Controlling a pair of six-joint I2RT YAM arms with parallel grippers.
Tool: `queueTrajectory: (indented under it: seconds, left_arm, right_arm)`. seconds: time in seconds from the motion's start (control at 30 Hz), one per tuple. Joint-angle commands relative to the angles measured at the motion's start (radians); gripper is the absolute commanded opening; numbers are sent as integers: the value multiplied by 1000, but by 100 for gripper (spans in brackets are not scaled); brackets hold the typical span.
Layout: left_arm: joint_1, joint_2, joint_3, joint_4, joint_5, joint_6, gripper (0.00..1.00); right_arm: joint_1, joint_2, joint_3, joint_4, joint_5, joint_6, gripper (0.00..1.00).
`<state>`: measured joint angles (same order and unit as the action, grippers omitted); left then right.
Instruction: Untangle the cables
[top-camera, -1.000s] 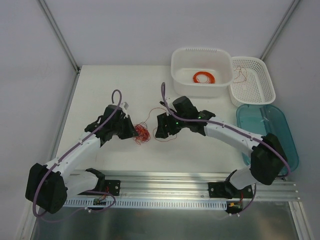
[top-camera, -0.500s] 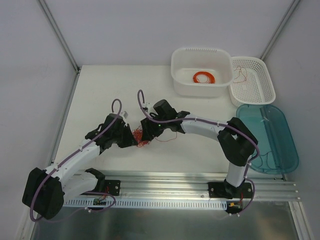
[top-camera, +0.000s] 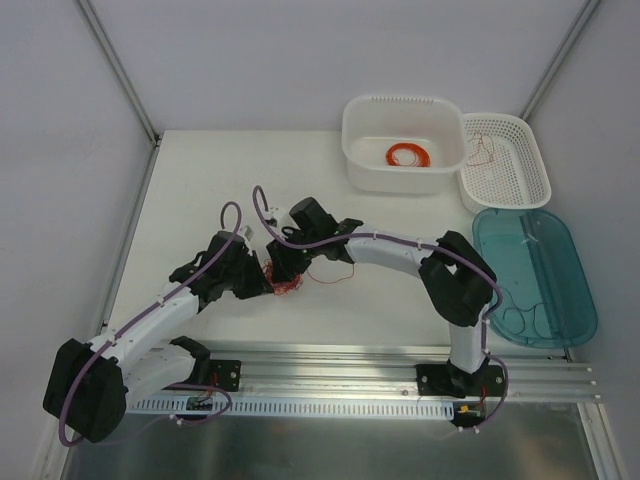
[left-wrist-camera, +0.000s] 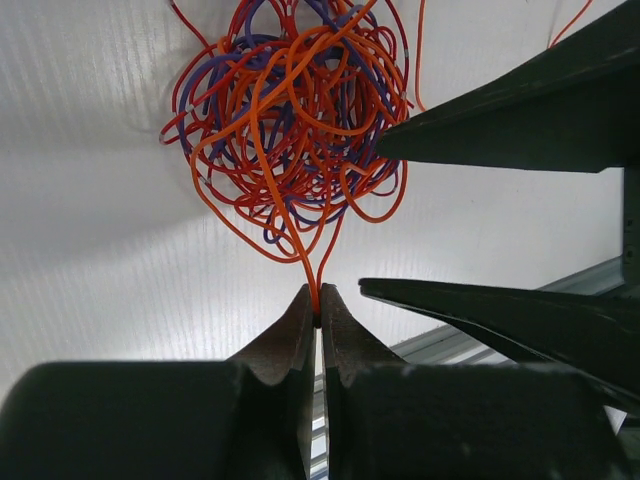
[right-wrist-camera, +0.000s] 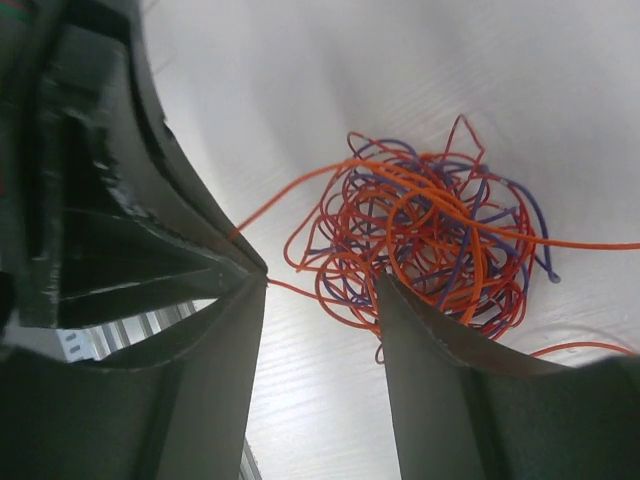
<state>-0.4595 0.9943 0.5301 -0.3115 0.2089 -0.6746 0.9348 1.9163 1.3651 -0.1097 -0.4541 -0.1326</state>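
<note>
The cables (top-camera: 287, 286) are a small scribbly knot of red, orange and dark violet wires on the white table, large in the left wrist view (left-wrist-camera: 295, 110) and in the right wrist view (right-wrist-camera: 430, 240). My left gripper (left-wrist-camera: 318, 300) is shut on an orange strand that leads out of the knot; from above it (top-camera: 262, 280) sits just left of the knot. My right gripper (right-wrist-camera: 322, 280) is open at the knot's edge, one finger (right-wrist-camera: 440, 370) over its rim. Its fingers (left-wrist-camera: 510, 135) show over the knot from above. A loose red strand (top-camera: 330, 270) trails right.
A white tub (top-camera: 358, 160) at the back right holds a neat orange ring coil (top-camera: 408, 155). Beside it stands a white perforated basket (top-camera: 520, 185) with thin wires, and a teal tray (top-camera: 540, 250) lies nearer. An aluminium rail (top-camera: 350, 362) runs along the front edge.
The right arm has swung left across the table to the knot, right up against the left gripper, and its jaws have narrowed. The left gripper has stayed shut, shifting slightly.
</note>
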Motion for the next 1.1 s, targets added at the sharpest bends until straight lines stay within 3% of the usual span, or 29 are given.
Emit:
queueTrajectory:
  seconds: [0.0,0.13,0.17,0.27,0.37,0.8,0.93,1.07]
  left_arm:
    - [-10,-13,4,12,-25,-17,0]
    - [-11,-10,2,12,-37,-22,0]
    - [-11,-8,1,12,-40,-23,0]
    - [-11,3,-4,12,-72,-31,0]
    - [-10,23,-8,12,-124,-36,0]
    - [103,193,14,0,-200,-43,0]
    - [133,218,24,0,-197,-46,0]
    - [139,195,41,2,-190,-36,0]
  right_arm:
    - [9,35,38,-27,-35,-33,51]
    - [10,41,22,-24,-11,-32,43]
    - [10,35,17,-22,-3,-33,31]
    - [10,-14,5,-28,9,-33,10]
    - [9,-100,6,-68,25,-32,1]
    - [-89,-667,29,-266,86,-62,1]
    - [-195,-799,42,-262,65,-30,1]
    - [-214,-824,74,-292,52,-35,1]
